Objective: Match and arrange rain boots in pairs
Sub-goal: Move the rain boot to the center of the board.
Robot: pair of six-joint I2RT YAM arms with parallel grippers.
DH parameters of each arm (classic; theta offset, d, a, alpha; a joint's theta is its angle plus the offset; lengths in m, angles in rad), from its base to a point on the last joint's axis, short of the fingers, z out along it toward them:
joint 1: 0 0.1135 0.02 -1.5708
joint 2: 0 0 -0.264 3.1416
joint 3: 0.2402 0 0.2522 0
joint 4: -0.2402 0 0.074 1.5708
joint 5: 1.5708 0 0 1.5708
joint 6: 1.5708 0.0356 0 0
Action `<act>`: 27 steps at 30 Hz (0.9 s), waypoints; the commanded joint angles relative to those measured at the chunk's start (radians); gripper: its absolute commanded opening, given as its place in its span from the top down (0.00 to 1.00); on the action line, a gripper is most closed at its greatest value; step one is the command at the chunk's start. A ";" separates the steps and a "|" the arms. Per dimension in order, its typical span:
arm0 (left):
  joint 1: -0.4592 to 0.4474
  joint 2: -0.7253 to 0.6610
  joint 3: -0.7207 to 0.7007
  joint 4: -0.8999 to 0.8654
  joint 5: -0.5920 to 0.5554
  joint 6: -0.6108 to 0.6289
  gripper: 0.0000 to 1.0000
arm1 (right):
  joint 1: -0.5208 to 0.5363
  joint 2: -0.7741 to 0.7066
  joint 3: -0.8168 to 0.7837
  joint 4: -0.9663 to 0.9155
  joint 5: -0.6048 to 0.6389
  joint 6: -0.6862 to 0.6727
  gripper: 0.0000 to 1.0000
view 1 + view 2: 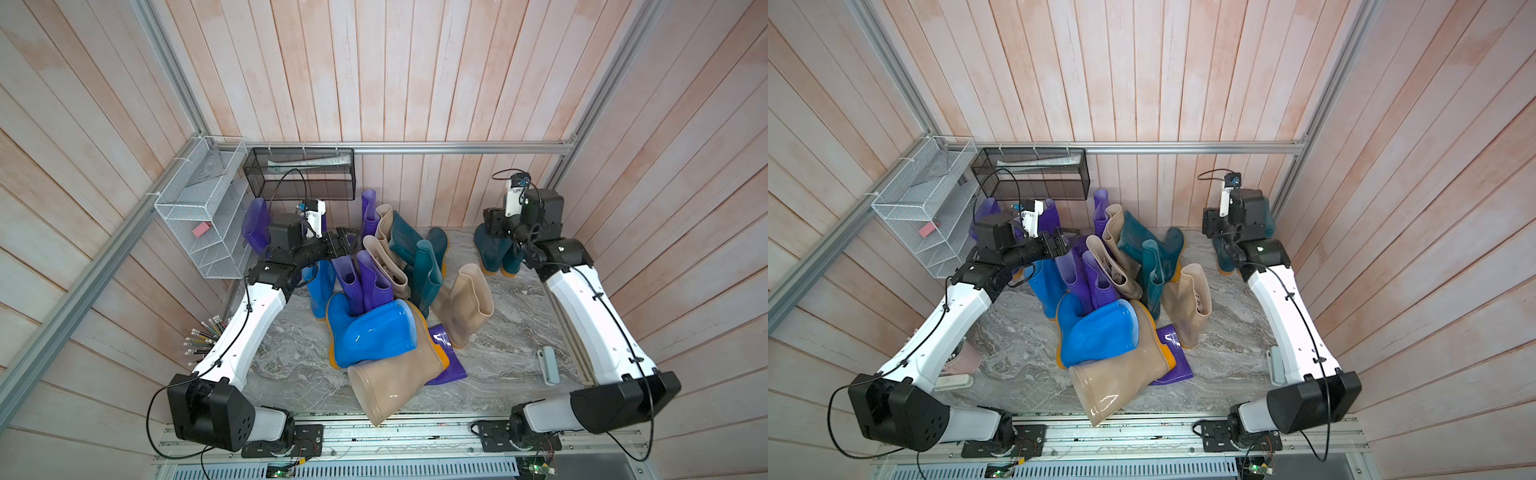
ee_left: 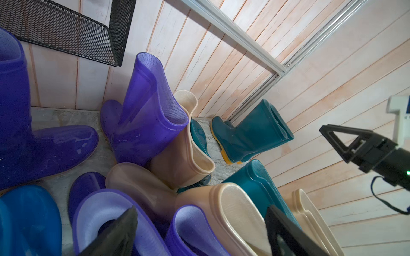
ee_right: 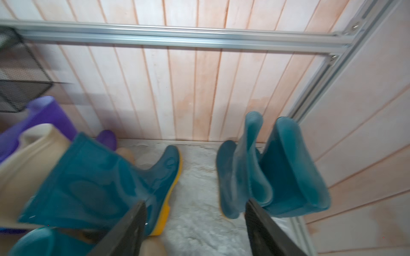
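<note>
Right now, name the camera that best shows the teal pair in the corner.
Right wrist view: the teal pair stands close, both boots side by side. Left wrist view shows it small; in both top views the right arm hides part.

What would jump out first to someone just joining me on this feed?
The tangled heap of rain boots in the middle, with a bright blue boot lying on a toppled beige boot at the front. Next, the dark teal pair standing alone in the far right corner, the right gripper open close by.
</note>
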 commanded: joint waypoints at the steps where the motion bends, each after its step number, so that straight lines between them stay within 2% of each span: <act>1: -0.012 -0.028 -0.008 0.042 0.036 -0.016 0.08 | 0.034 -0.080 -0.126 0.025 -0.101 0.104 0.26; 4: -0.029 -0.024 -0.007 0.044 0.051 -0.025 0.08 | 0.074 -0.138 -0.209 -0.038 -0.093 0.129 0.25; 10: -0.082 -0.041 -0.007 0.040 0.042 -0.001 0.07 | 0.154 -0.269 -0.369 -0.183 -0.075 0.160 0.16; 15: -0.088 -0.040 -0.007 0.041 0.044 -0.005 0.07 | 0.164 -0.332 -0.424 -0.269 -0.034 0.180 0.16; 17: -0.088 -0.040 -0.007 0.043 0.046 -0.006 0.07 | 0.164 -0.343 -0.436 -0.270 -0.012 0.181 0.18; 18: -0.088 -0.041 -0.009 0.045 0.046 -0.006 0.07 | 0.164 -0.346 -0.441 -0.265 -0.007 0.179 0.24; 20: -0.088 -0.041 -0.010 0.045 0.043 -0.006 0.07 | 0.164 -0.335 -0.447 -0.257 -0.004 0.173 0.43; 21: -0.088 -0.041 -0.010 0.043 0.043 -0.006 0.07 | 0.164 -0.325 -0.443 -0.260 0.009 0.166 0.58; 24: -0.088 -0.043 -0.007 0.042 0.043 -0.004 0.07 | 0.165 -0.298 -0.433 -0.262 0.054 0.158 0.97; 25: -0.088 -0.045 -0.008 0.041 0.042 -0.002 0.07 | 0.165 -0.297 -0.428 -0.261 0.057 0.156 1.00; 27: -0.088 -0.048 -0.010 0.041 0.033 0.000 0.07 | 0.164 -0.308 -0.413 -0.253 0.081 0.156 1.00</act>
